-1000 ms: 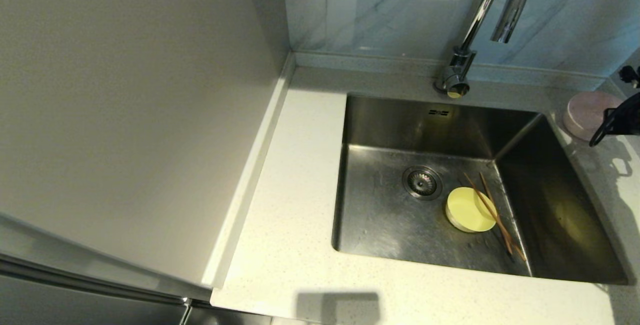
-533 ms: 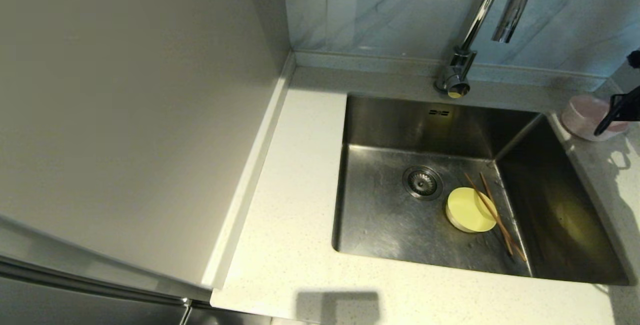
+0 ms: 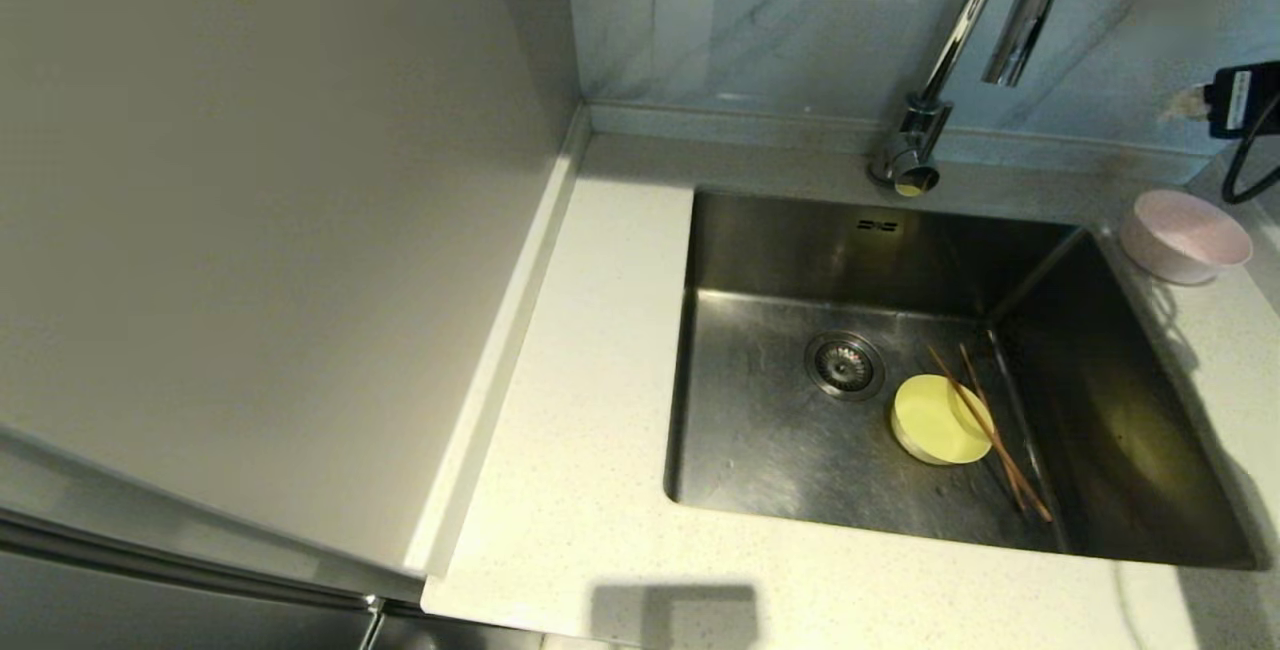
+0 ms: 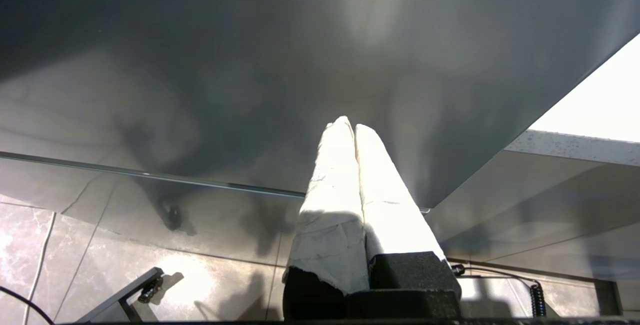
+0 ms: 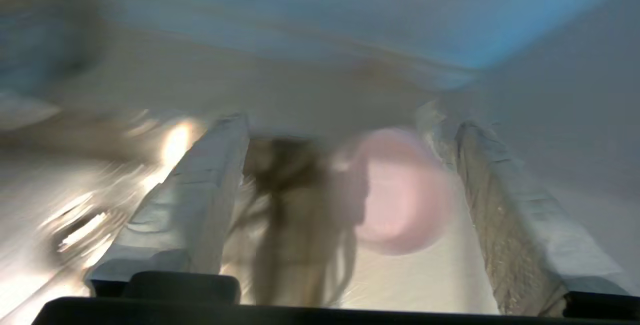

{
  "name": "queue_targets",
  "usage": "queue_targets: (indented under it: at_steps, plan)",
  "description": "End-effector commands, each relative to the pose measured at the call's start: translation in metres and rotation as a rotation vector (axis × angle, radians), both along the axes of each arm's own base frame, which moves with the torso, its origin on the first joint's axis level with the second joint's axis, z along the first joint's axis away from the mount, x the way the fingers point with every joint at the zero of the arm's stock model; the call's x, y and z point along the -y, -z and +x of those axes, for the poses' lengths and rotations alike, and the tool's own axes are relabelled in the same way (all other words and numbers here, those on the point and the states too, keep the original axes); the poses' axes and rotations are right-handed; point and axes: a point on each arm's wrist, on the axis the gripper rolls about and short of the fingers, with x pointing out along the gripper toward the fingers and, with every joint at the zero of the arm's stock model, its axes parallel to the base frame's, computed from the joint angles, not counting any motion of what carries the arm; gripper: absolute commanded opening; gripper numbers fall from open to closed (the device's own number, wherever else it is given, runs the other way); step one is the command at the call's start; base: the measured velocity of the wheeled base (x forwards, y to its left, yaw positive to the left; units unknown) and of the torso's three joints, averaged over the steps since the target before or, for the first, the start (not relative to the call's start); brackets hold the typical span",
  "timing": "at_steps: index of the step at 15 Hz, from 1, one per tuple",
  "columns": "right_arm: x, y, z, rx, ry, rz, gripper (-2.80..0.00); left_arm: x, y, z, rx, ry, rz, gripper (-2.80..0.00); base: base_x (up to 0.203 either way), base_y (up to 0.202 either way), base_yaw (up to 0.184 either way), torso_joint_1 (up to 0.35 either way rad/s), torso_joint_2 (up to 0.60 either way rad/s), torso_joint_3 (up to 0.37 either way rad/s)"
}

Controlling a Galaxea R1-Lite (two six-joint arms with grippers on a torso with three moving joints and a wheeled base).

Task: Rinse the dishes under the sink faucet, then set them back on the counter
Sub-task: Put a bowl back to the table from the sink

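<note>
White-padded, the right gripper [image 5: 345,185] hangs with its jaws wide apart and nothing between them, above the small pale pink round bowl [image 5: 400,192] sitting upright on the off-white speckled stone table [image 3: 600,450] right of the square steel sink [image 3: 760,450]. The small yellow-green bowl [image 3: 938,418] lies in the basin under two thin brown wooden chopsticks [image 3: 990,430]. It looks light, rigid and wet-slick; pinching across its rim seems safest. The left gripper [image 4: 350,130] is pressed together, parked.

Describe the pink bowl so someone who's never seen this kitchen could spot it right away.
Find the steel sink with the tall chrome faucet. On the counter just past the sink's far right corner stands the pink bowl, upright. It is the only dish outside the basin; the yellow-green bowl lies inside, by the chopsticks.
</note>
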Motion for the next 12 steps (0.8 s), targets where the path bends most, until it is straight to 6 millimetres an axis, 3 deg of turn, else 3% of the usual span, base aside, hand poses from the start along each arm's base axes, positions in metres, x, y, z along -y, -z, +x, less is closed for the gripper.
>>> queue_targets:
  at_steps: [1, 3, 6, 9, 12]
  plan:
    - [-0.024, -0.003, -0.027, -0.131, -0.044, 0.028, 0.0, 0.0, 0.0, 0.0, 0.003, -0.001, -0.001, -2.8, 0.0, 0.0, 0.0, 0.0, 0.0, 0.0]
    - [-0.035, 0.011, -0.05, -0.375, -0.012, 0.067, 0.0, 0.0, 0.0, 0.0, 0.003, -0.001, -0.001, -2.8, 0.0, 0.0, 0.0, 0.0, 0.0, 0.0]
    - [-0.056, 0.029, -0.061, -0.497, -0.038, 0.051, 0.0, 0.0, 0.0, 0.0, 0.003, -0.001, -0.001, -2.8, 0.0, 0.0, 0.0, 0.0, 0.0, 0.0]
    - [-0.073, 0.043, -0.059, -0.566, -0.018, 0.008, 0.0, 0.0, 0.0, 0.0, 0.003, -0.001, -0.001, -2.8, 0.0, 0.0, 0.0, 0.0, 0.0, 0.0]
    - [-0.093, 0.063, -0.04, -0.614, -0.052, 0.06, 0.0, 0.0, 0.0, 0.0, 0.003, -0.001, -0.001, -2.8, 0.0, 0.0, 0.0, 0.0, 0.0, 0.0]
